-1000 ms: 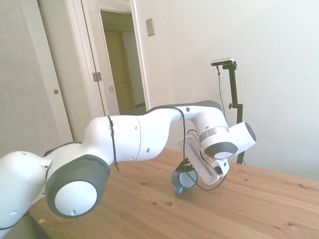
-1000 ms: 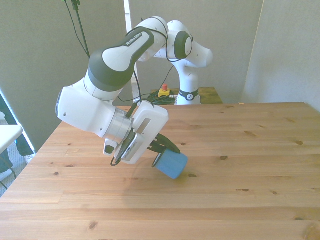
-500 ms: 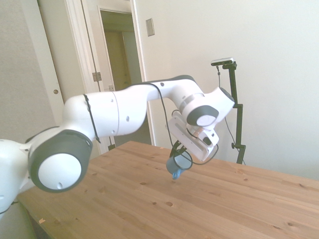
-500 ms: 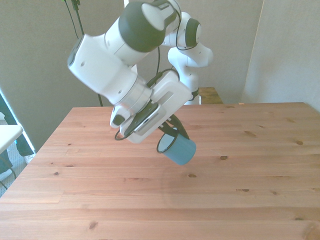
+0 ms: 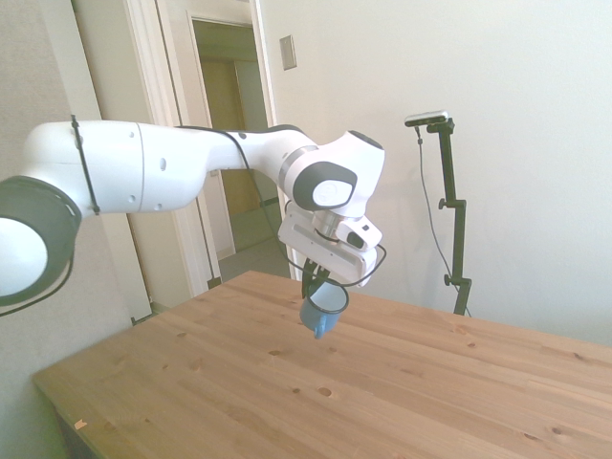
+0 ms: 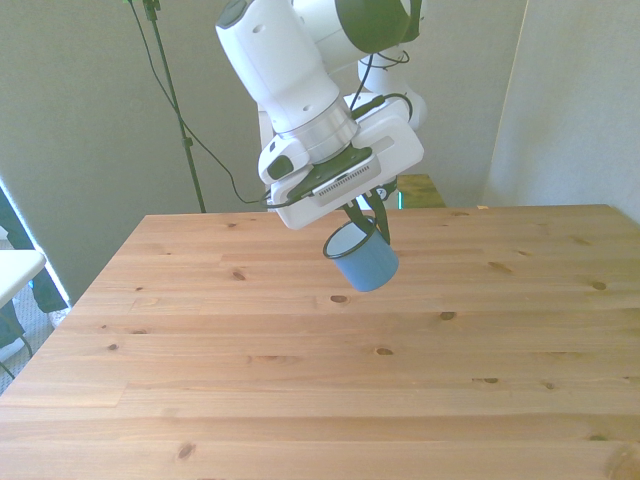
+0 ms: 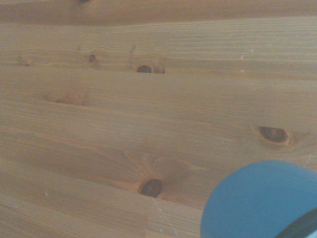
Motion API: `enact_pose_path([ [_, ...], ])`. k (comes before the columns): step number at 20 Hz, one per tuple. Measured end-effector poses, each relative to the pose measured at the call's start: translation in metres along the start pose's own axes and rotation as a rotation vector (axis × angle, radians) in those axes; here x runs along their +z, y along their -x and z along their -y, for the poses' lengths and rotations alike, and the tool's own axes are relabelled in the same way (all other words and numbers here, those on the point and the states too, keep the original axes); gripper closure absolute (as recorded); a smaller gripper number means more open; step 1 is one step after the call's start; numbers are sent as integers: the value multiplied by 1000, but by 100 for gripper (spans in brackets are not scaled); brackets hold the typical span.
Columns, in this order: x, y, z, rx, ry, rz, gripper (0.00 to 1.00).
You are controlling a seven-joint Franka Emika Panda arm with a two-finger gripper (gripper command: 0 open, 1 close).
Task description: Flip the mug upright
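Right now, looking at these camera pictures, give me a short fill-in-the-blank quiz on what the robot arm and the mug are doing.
1. The gripper is shut on the small ____ enamel mug.
2. The mug hangs ____ the wooden table, not touching it.
3. The mug's inside is coloured ____.

Missing words: blue; above; white

You see a knotty pine table (image 5: 402,382) under plain white walls (image 5: 516,86). At ten o'clock an open white-framed doorway (image 5: 229,134) shows a dim hallway.
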State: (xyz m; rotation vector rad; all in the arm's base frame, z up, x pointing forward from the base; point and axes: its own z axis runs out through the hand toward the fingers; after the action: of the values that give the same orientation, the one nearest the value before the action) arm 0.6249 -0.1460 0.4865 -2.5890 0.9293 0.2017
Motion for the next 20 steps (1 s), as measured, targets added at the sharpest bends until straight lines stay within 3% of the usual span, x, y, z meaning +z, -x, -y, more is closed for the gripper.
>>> enact_pose_path([
  [6,44,41,1,-23,21,-61,100],
  [14,49,74,14,-11,80,-142,100],
  [20,76,85,17,-3,173,-159,100],
])
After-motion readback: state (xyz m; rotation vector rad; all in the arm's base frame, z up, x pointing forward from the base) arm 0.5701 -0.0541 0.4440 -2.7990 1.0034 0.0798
